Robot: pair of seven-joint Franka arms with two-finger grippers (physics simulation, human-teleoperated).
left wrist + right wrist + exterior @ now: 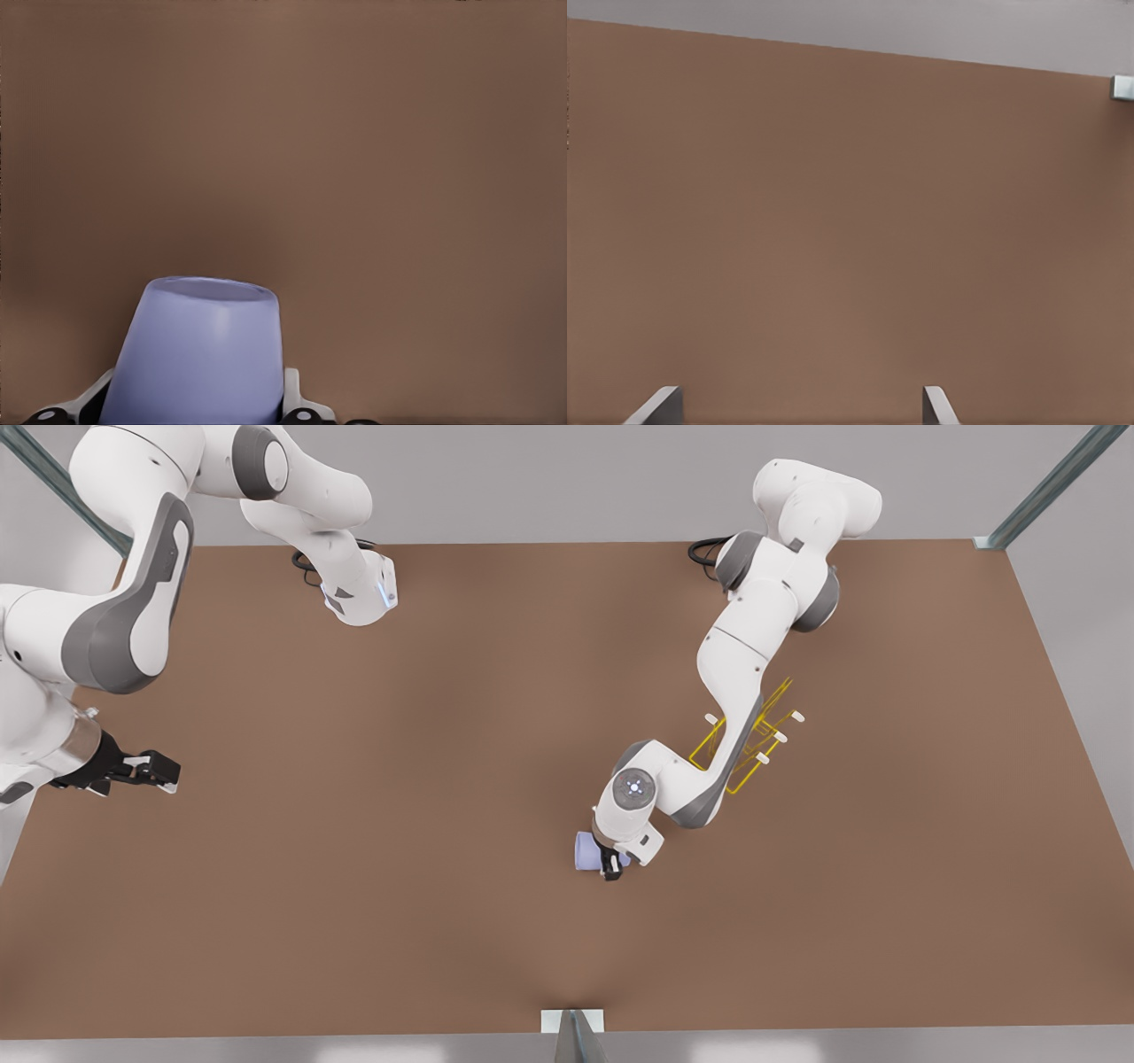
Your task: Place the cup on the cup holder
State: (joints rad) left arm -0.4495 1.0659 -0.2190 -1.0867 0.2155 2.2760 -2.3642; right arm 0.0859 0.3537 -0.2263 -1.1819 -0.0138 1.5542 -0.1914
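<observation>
So the cup (586, 851) lies on its side on the brown table (354, 868), near the middle and a bit toward the front view's right, its body sticking out toward the front view's left from the left gripper (611, 865). In the left wrist view the cup (199, 350) sits between the two fingers (297, 398), one on each flank, jaws closed about as wide as the cup, gripping it. The cup holder (753, 735), a yellow wire rack with white-capped prongs, stands on the table near the cup, farther back and toward the front view's right, partly hidden under the left arm's forearm. The right gripper (151, 771) waits at the front view's left edge, well apart from both. Its fingers (656, 407) are spread wide with bare table between them, holding nothing.
</observation>
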